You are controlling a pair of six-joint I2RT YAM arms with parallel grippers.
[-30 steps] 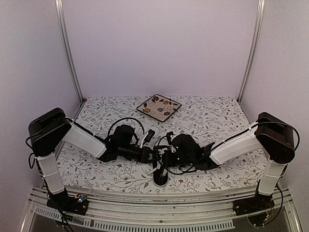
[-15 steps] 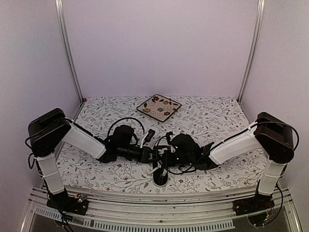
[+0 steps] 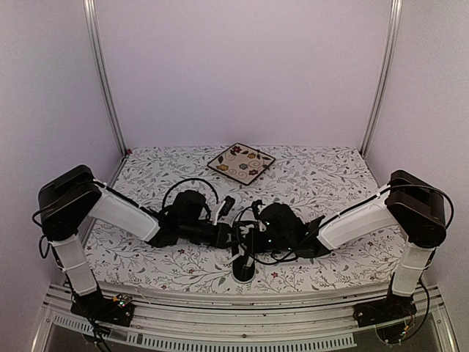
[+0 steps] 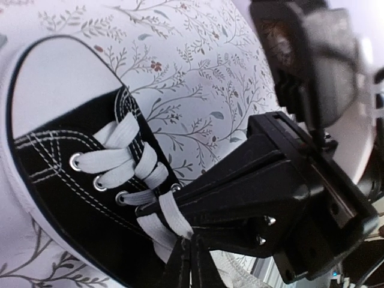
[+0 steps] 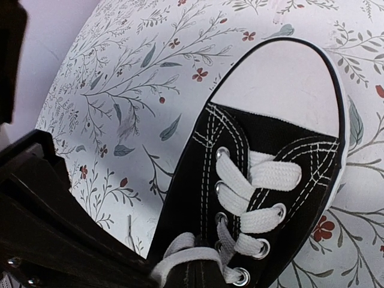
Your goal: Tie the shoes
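1. Each arm has a boxy black shoulder housing, one on the left and one on the right.
2. Smooth white shell links extend from these, with a white upright link below each shoulder.
3. Thin black cables loop off the wrists, and more trail around the black base mounts.
4. Tiny green indicator lights glow on a black wrist section.
5. Close up, a matte black angular gripper housing shows two small silver screw heads.
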